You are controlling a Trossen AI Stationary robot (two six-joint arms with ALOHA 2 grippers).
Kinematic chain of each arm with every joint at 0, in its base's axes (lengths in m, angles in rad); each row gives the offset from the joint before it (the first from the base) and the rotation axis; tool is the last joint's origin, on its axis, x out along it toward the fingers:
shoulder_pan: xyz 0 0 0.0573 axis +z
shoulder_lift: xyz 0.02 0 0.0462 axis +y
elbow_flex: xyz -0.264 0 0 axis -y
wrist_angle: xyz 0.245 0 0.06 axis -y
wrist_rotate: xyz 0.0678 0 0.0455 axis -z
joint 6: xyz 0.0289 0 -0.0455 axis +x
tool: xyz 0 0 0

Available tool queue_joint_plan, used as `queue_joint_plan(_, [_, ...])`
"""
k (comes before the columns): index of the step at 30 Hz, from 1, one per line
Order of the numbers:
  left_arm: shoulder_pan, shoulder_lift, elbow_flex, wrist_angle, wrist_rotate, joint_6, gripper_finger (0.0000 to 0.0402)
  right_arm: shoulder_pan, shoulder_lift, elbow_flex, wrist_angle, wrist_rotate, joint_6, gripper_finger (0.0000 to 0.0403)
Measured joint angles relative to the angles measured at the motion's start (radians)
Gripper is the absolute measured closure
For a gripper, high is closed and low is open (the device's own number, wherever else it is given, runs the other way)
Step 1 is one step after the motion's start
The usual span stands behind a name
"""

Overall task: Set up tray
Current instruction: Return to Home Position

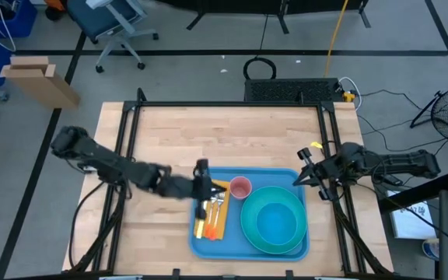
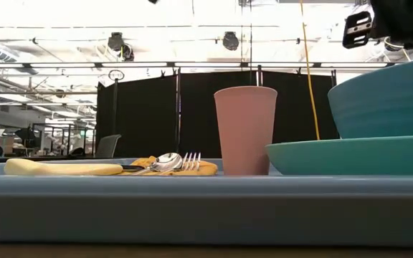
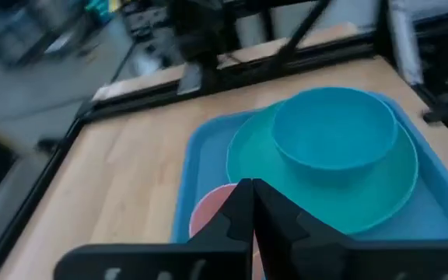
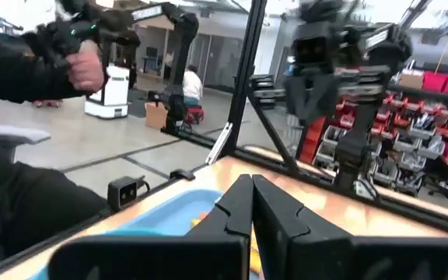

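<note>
The tray (image 1: 267,175) lies between the arms; in the low view its near rim hides the bases of what it carries, and the teal plate (image 2: 350,154) and bowl (image 2: 386,100) are cut off. The left gripper (image 1: 207,189) reaches over the tray's left end and covers part of the yellow napkin (image 1: 219,225), fingers pressed together, empty; the right gripper (image 1: 303,176) hangs by the tray's far right corner, likewise closed on nothing

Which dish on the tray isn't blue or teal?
The cup: it's pink, while the plate is teal and the bowl blue.
</note>
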Motion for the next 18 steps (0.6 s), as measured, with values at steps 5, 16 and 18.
queue_joint_plan(5, [0.142, -0.186, -0.173, 0.093, 0.109, 0.108, 0.0399, 0.0, 0.015, 0.0, -0.002, 0.01, -0.008, 0.0403])
queue_joint_plan(16, [0.124, -0.86, -0.723, 0.288, 0.056, 0.079, 0.04, -0.022, -0.079, 0.0, 0.004, 0.101, -0.056, 0.0403])
queue_joint_plan(18, [0.176, -0.945, -0.813, 0.313, 0.126, 0.058, 0.04, -0.038, -0.075, 0.0, 0.0, 0.102, -0.019, 0.0403])
